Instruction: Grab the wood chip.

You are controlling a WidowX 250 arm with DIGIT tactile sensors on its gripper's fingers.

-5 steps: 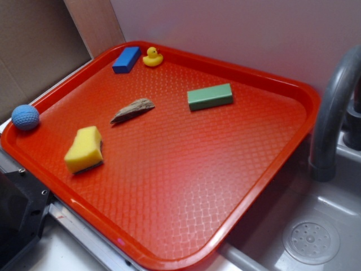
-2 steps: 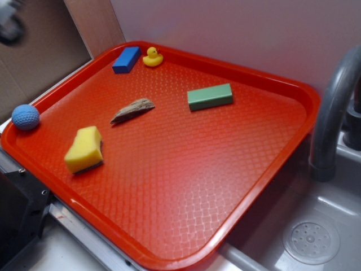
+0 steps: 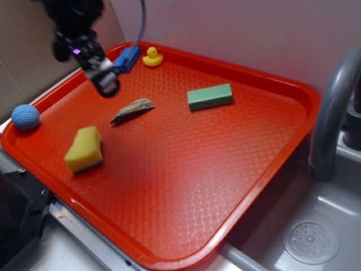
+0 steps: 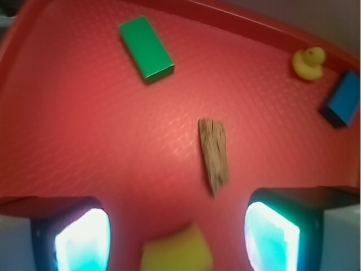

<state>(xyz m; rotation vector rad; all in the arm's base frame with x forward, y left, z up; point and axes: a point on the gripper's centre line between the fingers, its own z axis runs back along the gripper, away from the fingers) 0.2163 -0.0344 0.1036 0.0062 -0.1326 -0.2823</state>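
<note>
**Ana:** Exterior view first: where does the wood chip lie?

**Ben:** Flat on the red tray, in its left half, between the yellow sponge nearer the front-left edge and the blue block at the far edge. Its pointed end aims toward the left edge.

**Ana:** And the gripper?

**Ben:** It hangs above the tray near the far-left corner, just beside the blue block in that view, and apart from the chip. Nothing is in it.

**Ana:** Are the jaws apart or together?

**Ben:** Apart. The wrist camera shows the two fingers at the bottom corners of its picture with a wide gap of bare tray between them. The chip sits above that gap, closer to the right-hand finger, untouched. A blurred piece of the sponge shows low down between the fingers.

**Ana:** What else is on the tray?

**Ben:** A green block toward the far edge, well apart from the chip, and a yellow rubber duck just beside the blue block. A blue ball rests against the tray's left rim. A grey tap rises off the right edge.
</note>
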